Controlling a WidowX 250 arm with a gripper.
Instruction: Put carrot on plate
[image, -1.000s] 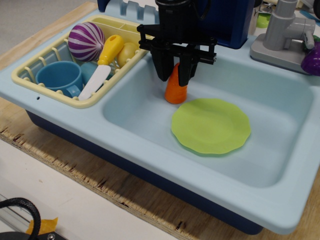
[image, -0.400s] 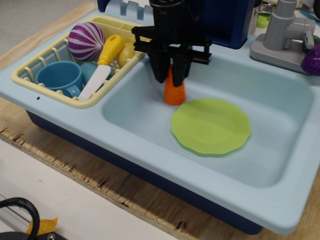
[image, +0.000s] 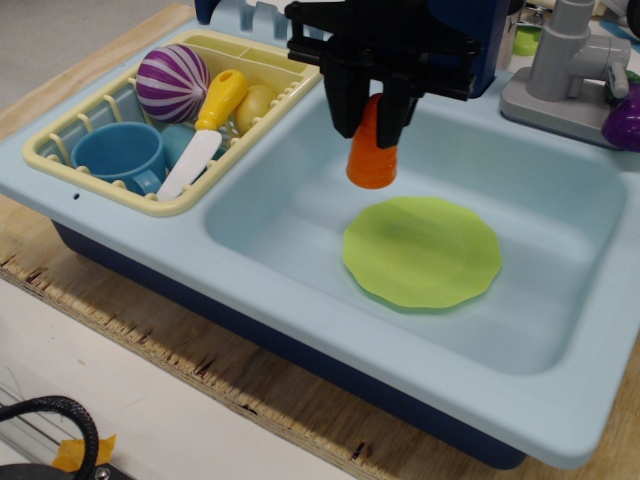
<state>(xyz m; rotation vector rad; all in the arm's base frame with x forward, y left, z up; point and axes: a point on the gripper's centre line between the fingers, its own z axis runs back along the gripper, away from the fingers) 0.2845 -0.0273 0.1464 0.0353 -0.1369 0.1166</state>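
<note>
Small orange ridged plastic carrot (image: 373, 155): clamped tip-up in my jaws, hanging clear above the pale blue sink basin (image: 560, 300), toward the counter's back edge. Carry step. Next: shift over the flat lime-green plastic plate (image: 422, 251), lower, release.

We are looking at a pale blue plastic toy sink unit (image: 300, 300) sitting on a raw plywood board (image: 150, 340) with a splintered front edge. Beneath the board, a white tabletop (image: 150, 420) is showing, with a looping black cable (image: 50, 410) and a scrap of orange tape (image: 85, 450) lying at the lower left. A grey surface (image: 60, 40) is filling the upper left corner. Soft, even light is falling across everything.
</note>
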